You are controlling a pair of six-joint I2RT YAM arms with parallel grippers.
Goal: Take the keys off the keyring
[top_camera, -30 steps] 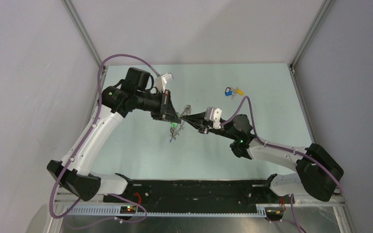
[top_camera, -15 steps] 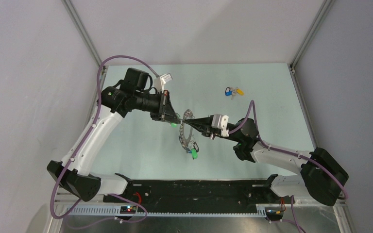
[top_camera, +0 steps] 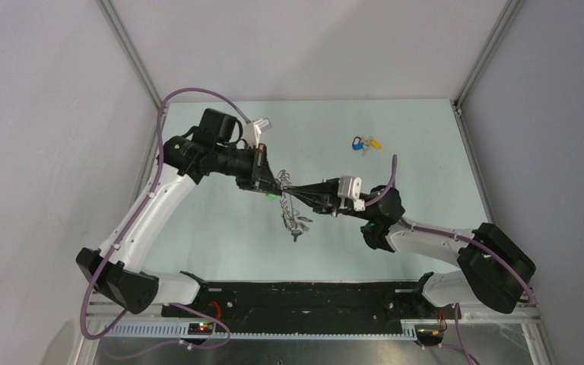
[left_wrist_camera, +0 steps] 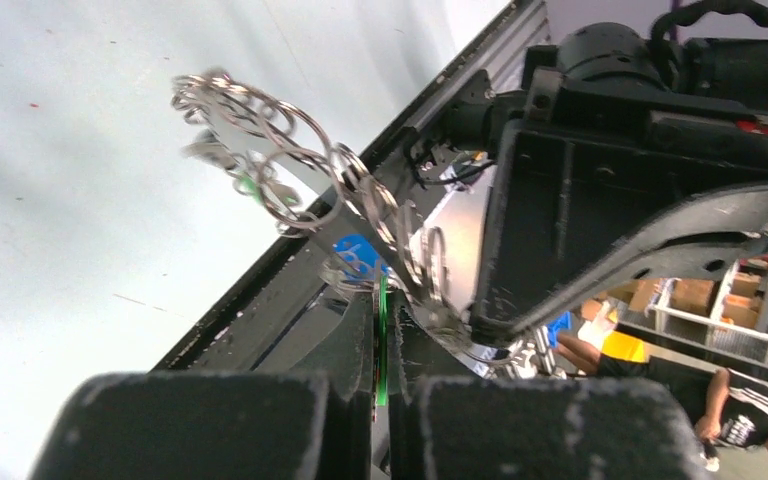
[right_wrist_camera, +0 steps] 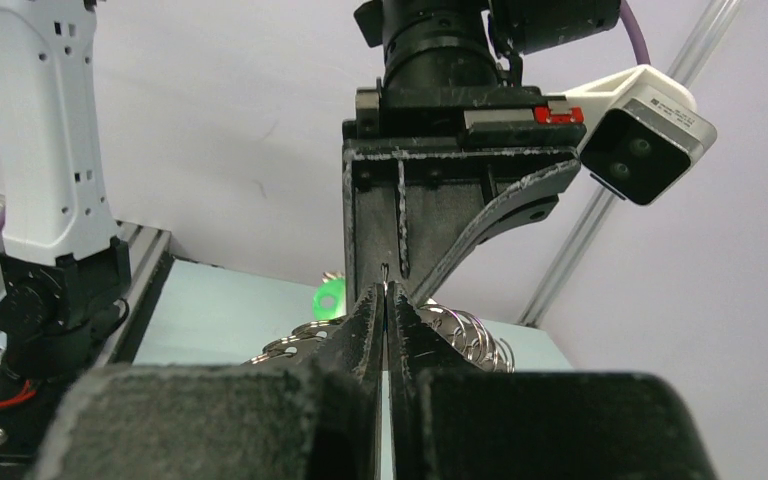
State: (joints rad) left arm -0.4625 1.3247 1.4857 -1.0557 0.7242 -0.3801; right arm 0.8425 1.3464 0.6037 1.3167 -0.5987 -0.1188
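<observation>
Left wrist: gripper (left_wrist_camera: 381,335) on green key (left_wrist_camera: 382,375)

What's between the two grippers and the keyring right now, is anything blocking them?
Nothing visible. The left gripper is shut on a green-headed key, and the right gripper appears shut on the keyring itself. The ring hangs in the air between them, above the table.

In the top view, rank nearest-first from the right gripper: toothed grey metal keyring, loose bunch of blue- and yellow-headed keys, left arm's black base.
1. The keyring, held in the right gripper.
2. The key bunch, farther back, rightward.
3. The left arm's base, near-left corner.
</observation>
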